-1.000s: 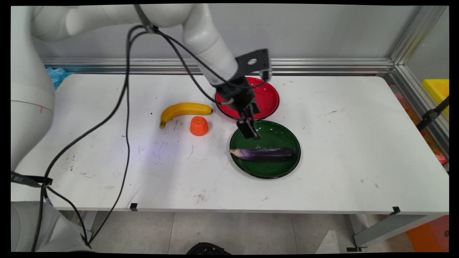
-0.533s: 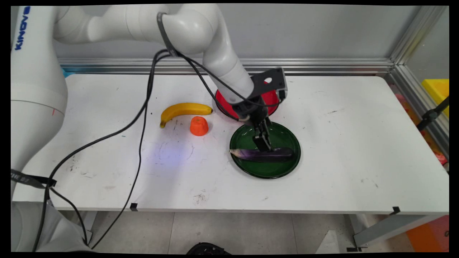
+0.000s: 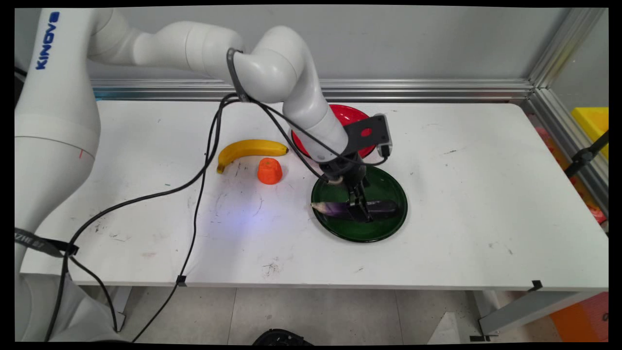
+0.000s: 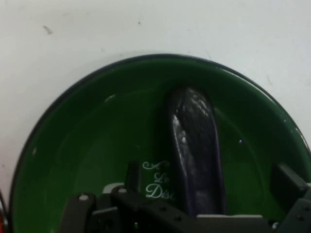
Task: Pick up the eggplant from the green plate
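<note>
Hand view: I find my pincer [image 4: 209, 213] spread apart astride the eggplant [image 4: 194, 155], which lies in the green plate [image 4: 73, 145] mid-desk. I judge it light, smooth, slippery; grip mid-body.

blue "kinov" lettering runs along the white arm link [image 3: 53, 97] at 9 o'clock; white script on the green plate [image 4: 73, 155] shows only fragments, unreadable.

The arm is hiding the near-left part of the red plate [image 3: 357, 116]. The gripper [image 3: 360, 212] is covering the eggplant's [image 3: 335, 209] middle. The hand view's bottom edge is cutting off the green plate [image 4: 73, 145].
</note>
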`<move>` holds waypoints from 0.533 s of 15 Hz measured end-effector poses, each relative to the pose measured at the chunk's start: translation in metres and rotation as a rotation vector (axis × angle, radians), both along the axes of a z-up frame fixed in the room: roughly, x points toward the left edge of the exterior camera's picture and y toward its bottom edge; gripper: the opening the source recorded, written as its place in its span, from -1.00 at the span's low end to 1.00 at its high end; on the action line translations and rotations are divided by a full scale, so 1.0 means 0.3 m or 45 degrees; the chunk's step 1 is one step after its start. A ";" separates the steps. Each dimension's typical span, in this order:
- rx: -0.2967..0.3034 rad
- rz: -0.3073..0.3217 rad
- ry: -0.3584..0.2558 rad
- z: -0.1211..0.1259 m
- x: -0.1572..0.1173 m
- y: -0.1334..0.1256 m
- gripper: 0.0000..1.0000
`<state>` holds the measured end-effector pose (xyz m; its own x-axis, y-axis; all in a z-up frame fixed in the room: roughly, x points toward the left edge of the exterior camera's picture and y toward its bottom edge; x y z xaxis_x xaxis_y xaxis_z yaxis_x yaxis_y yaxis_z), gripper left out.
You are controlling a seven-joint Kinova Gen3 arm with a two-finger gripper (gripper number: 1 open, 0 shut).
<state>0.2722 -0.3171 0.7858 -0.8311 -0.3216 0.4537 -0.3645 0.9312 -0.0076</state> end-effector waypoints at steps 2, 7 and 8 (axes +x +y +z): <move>0.004 0.005 -0.003 -0.022 -0.002 0.004 1.00; 0.010 0.013 -0.013 -0.072 0.000 0.013 -1.00; 0.010 0.014 -0.015 -0.079 0.000 0.014 -1.00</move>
